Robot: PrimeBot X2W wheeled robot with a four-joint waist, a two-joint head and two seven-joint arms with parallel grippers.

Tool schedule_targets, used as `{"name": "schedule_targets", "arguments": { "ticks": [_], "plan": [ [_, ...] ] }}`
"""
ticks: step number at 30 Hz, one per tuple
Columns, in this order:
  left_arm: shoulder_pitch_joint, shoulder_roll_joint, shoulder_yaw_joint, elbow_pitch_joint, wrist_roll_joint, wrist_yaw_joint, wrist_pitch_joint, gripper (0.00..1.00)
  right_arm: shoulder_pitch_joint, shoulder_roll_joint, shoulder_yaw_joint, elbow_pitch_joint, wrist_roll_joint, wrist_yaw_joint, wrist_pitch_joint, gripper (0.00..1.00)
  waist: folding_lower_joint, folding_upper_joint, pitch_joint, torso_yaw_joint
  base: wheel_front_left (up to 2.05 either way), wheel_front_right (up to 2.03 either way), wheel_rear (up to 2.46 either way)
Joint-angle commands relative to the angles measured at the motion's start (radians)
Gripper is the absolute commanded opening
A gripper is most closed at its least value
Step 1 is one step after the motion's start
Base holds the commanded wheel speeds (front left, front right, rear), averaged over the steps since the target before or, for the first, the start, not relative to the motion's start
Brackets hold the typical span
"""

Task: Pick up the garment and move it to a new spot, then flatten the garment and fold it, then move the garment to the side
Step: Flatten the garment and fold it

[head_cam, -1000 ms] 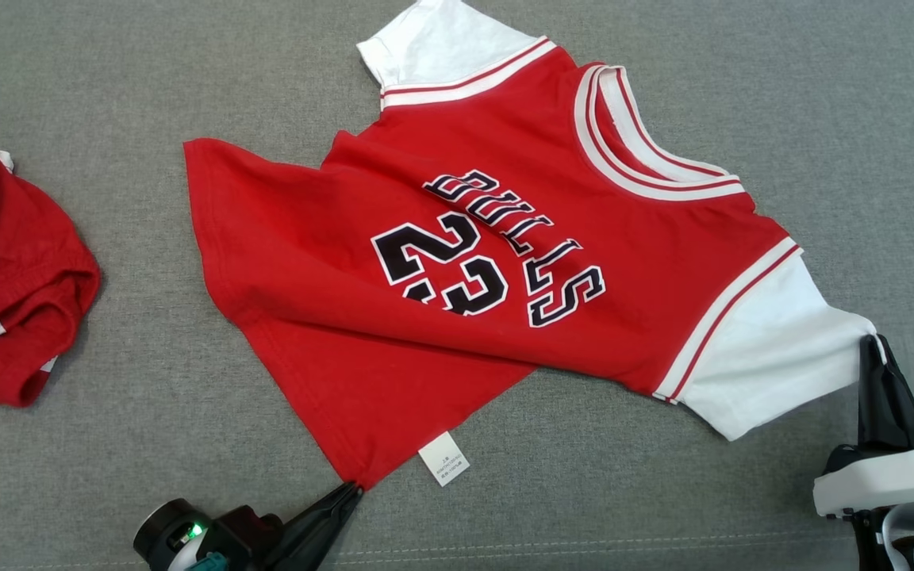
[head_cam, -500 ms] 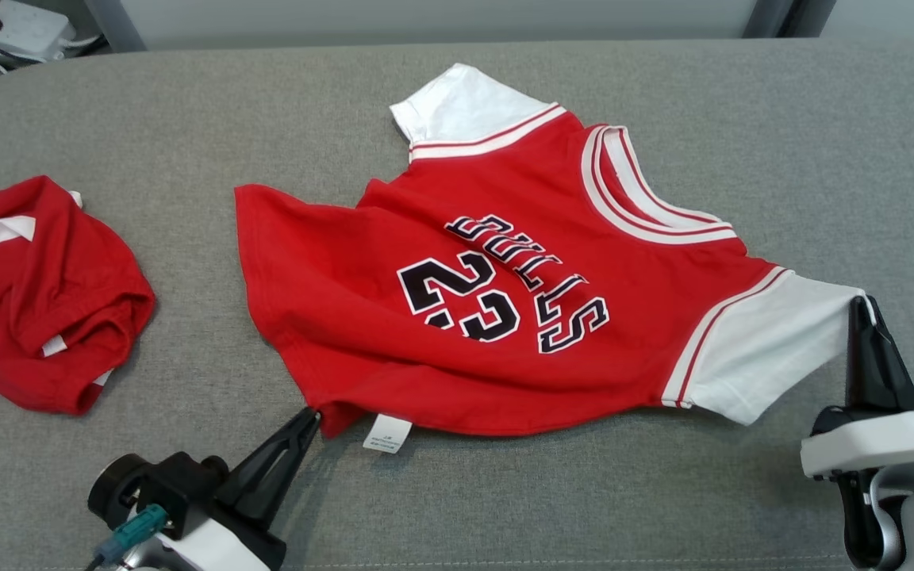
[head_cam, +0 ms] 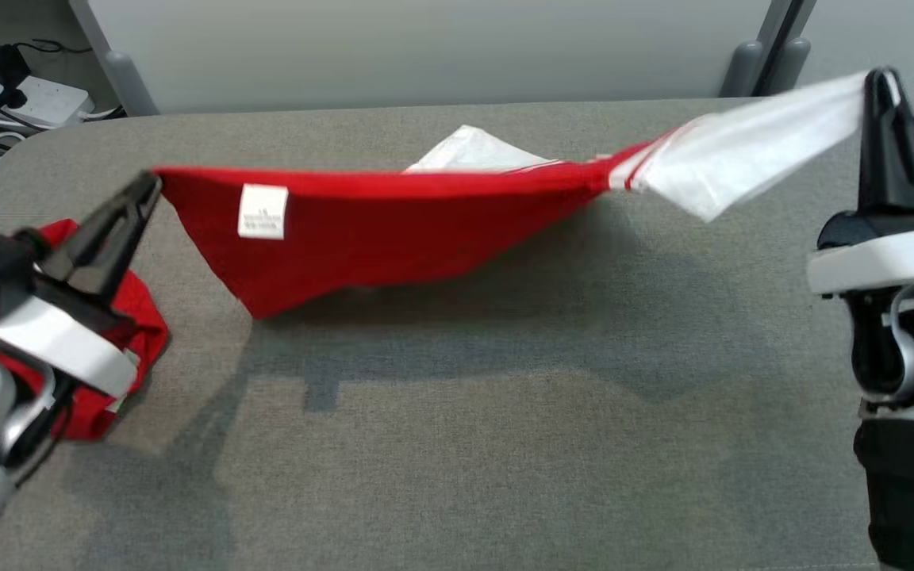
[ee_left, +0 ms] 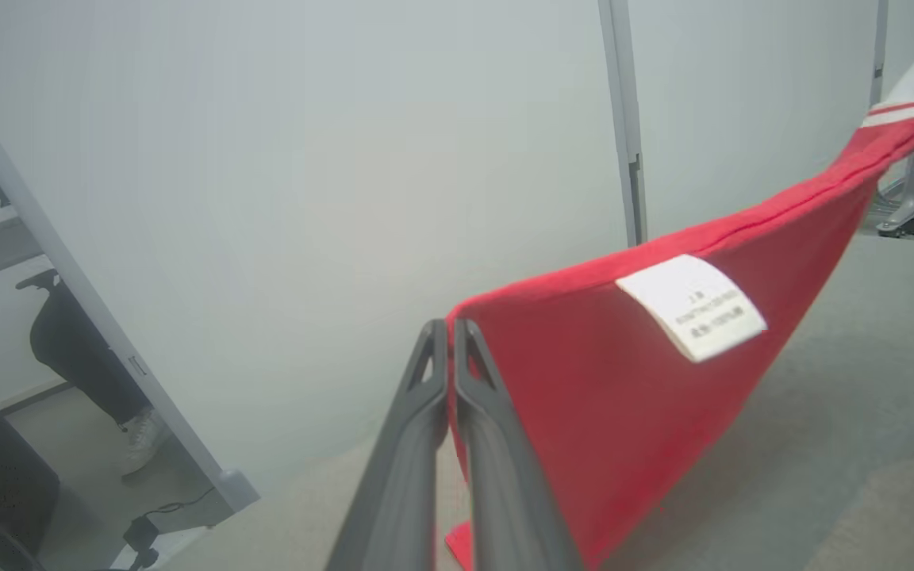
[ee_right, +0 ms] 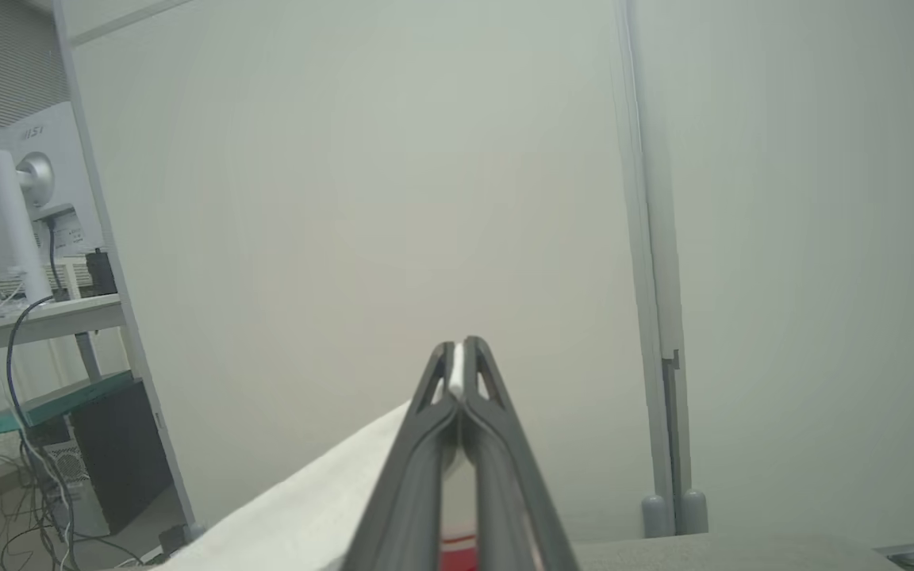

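Observation:
The garment [head_cam: 393,226] is a red jersey with white sleeves, hanging stretched in the air above the grey surface. My left gripper [head_cam: 151,184] is shut on its red hem corner at the left, near a white care label [head_cam: 263,212]. My right gripper [head_cam: 879,79] is shut on the tip of a white sleeve [head_cam: 743,151] at the upper right. In the left wrist view the left gripper [ee_left: 449,329] pinches the red garment [ee_left: 624,388]. In the right wrist view the right gripper [ee_right: 458,349] clamps white fabric [ee_right: 314,507]. The jersey's lowest fold hangs close over the surface.
A second red garment [head_cam: 120,349] lies crumpled at the left, partly behind my left arm. The grey padded surface [head_cam: 465,444] spreads wide in front. A pale partition wall [head_cam: 425,47] stands behind, with cables and a power strip [head_cam: 21,99] at the far left.
Both grippers have risen with the garment, lifting it from lying flat to hanging stretched between them. The head view has also tilted up, bringing the back wall into sight.

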Motion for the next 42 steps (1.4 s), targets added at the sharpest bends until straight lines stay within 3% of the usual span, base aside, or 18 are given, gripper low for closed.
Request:
{"name": "schedule_targets", "arguments": {
  "ticks": [1,5,10,16,21,25,29,31,33,36,38,39,42],
  "plan": [
    [-0.082,0.062,0.04,-0.012,-0.019,-0.004,-0.006,0.0,-0.049,-0.007,0.019,-0.046,0.019,-0.003,0.005,0.0,0.0,0.0,-0.002,-0.009,0.0,0.0,0.0],
    [-0.144,0.101,0.062,-0.027,-0.08,-0.004,-0.006,0.0,-0.075,-0.007,0.001,-0.102,0.057,-0.003,0.013,0.0,0.0,0.0,-0.009,-0.027,0.0,0.0,0.0],
    [-0.045,0.134,0.046,-0.035,-0.169,-0.004,-0.006,0.0,0.024,-0.007,0.03,-0.156,0.079,-0.003,0.093,0.0,0.0,0.0,-0.009,-0.045,0.0,0.0,0.0],
    [0.197,0.153,-0.156,0.003,-0.341,-0.004,0.003,0.0,0.268,-0.007,0.183,-0.153,0.149,-0.003,0.273,0.0,0.0,0.0,0.037,-0.057,0.0,0.0,0.0],
    [0.239,0.181,-0.311,-0.045,-0.543,-0.004,0.052,0.0,0.385,-0.007,0.335,-0.164,0.202,-0.003,0.486,0.0,0.0,0.0,0.107,-0.055,0.0,0.0,0.0],
    [0.156,0.28,-0.418,-0.176,-0.67,-0.004,0.213,0.0,0.38,-0.007,0.46,-0.209,0.251,-0.003,0.762,0.0,0.0,0.0,0.189,-0.055,0.0,0.0,0.0],
    [0.025,0.407,-0.504,-0.354,-0.824,-0.004,0.454,0.0,0.279,-0.007,0.472,-0.238,0.304,-0.003,0.998,0.0,0.0,0.0,0.299,-0.065,0.0,0.0,0.0],
    [-0.058,0.461,-0.484,-0.395,-0.907,-0.004,0.544,0.0,0.168,-0.007,0.426,-0.231,0.325,-0.003,0.963,0.0,0.0,0.0,0.36,-0.071,0.0,0.0,0.0],
    [-0.177,0.488,-0.4,-0.38,-0.898,-0.004,0.499,0.0,0.005,-0.007,0.347,-0.197,0.355,-0.003,0.779,0.0,0.0,0.0,0.414,-0.074,0.0,0.0,0.0],
    [-0.414,0.484,-0.168,-0.34,-0.803,-0.004,0.137,0.0,-0.329,-0.007,0.153,-0.11,0.316,-0.003,0.354,0.0,0.0,0.0,0.464,-0.078,0.0,0.0,0.0],
    [-0.523,0.484,-0.052,-0.321,-0.804,-0.004,0.014,0.0,-0.534,-0.007,0.074,-0.017,0.32,-0.003,0.164,0.0,0.0,0.0,0.451,-0.08,0.0,0.0,0.0],
    [-0.562,0.484,-0.011,-0.318,-0.801,-0.004,0.002,0.0,-0.617,-0.007,0.05,0.04,0.324,-0.003,0.11,0.0,0.0,0.0,0.435,-0.082,0.0,0.0,0.0],
    [-0.598,0.478,0.037,-0.319,-0.797,-0.004,-0.005,0.0,-0.765,-0.007,0.027,0.176,0.26,-0.003,0.099,0.0,0.0,0.0,0.391,-0.095,0.0,0.0,0.0]
  ]
}}
